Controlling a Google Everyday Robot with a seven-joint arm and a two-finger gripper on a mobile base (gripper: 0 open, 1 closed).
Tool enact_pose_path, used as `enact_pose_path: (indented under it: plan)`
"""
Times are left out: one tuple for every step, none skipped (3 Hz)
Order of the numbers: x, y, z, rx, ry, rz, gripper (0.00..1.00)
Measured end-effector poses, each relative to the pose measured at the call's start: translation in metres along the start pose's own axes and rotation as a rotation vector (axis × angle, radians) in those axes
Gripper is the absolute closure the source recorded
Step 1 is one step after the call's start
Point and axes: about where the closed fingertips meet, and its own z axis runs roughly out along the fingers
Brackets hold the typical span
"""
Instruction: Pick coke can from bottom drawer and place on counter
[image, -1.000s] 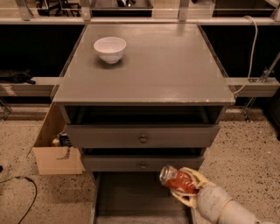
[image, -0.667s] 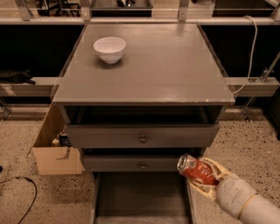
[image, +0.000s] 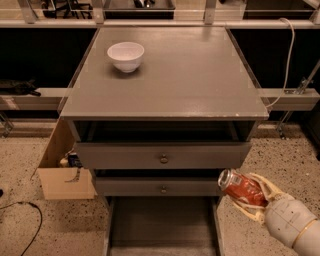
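The coke can (image: 242, 188), shiny red with a silver top, lies tilted in my gripper (image: 252, 196). The gripper is shut on it and holds it in the air to the right of the cabinet, level with the lower drawer front and beyond the open drawer's right wall. The bottom drawer (image: 162, 222) is pulled out below, its dark-grey floor bare. The counter (image: 175, 75) is the broad grey top of the cabinet, above and left of the gripper.
A white bowl (image: 125, 55) stands at the counter's back left. Two closed drawer fronts with round knobs (image: 163, 159) sit under the counter. A cardboard box (image: 62, 167) stands left of the cabinet. A black cable (image: 25, 220) lies on the speckled floor.
My gripper has carried the can to the right and slightly up, from over the open drawer's right part to beside the cabinet's right edge.
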Motion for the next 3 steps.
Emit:
enact_pose_path:
  plan:
    - [-0.006,0.009,0.004,-0.026,-0.015,-0.014,1.0]
    - [-0.025,-0.034,0.005,0.062,-0.038,-0.035,1.0]
    - [-0.07,-0.145,-0.004,0.266,-0.071,-0.083,1.0]
